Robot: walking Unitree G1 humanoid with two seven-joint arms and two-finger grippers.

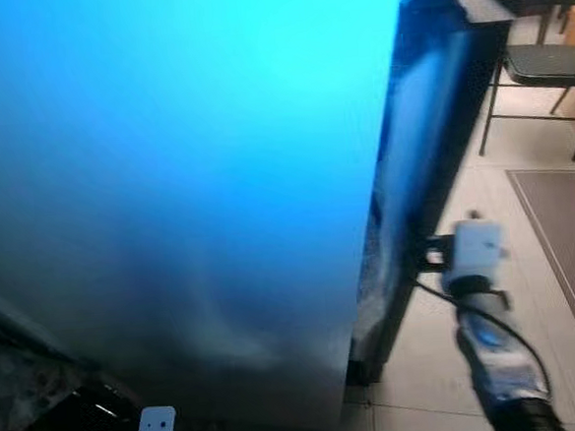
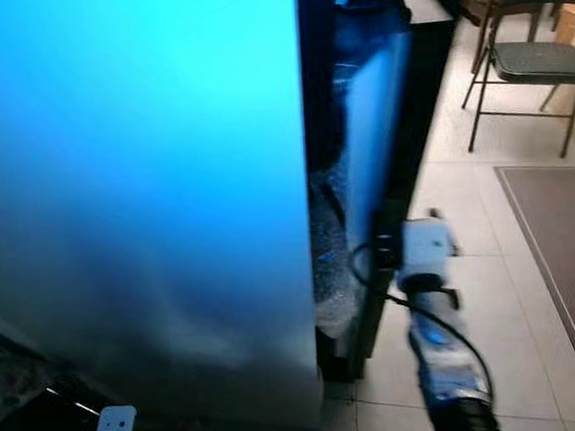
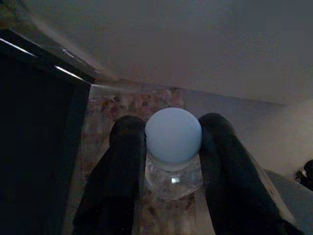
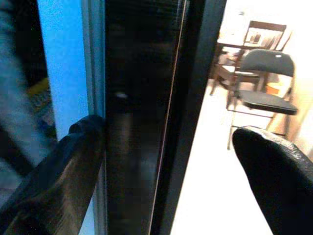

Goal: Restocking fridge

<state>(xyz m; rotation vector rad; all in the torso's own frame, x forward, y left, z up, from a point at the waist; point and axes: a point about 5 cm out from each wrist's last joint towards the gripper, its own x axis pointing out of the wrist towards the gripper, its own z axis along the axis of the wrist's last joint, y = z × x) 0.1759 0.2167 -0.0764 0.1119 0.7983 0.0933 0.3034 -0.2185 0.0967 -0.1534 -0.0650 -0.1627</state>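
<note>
While pale round cap faces wrist camera, clear plastic bottle [image 3: 173, 152] lies lengthwise between fingers of left end effector [image 3: 171, 161], clamped at neck, patterned floor covering [image 3: 105, 122] behind. Glossy blue fridge door [image 1: 187, 183] upright, long axis vertical. Right end effector [image 4: 166, 161], 4 o'clock, fingers apart astride dark door edge. Folding chair [image 1: 543, 59], 2 o'clock, on tiled floor [image 2: 490, 290].

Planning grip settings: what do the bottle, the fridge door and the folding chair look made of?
Bottle: clear, shiny body, likely plastic, with a matte pale cap; the left gripper is shut on it. Fridge door: smooth sheet with a soft sheen, probably brushed metal, tinted blue by the light; the right gripper straddles its dark glossy edge. Chair: thin dark metal tubing, black padded seat, possibly vinyl.
</note>
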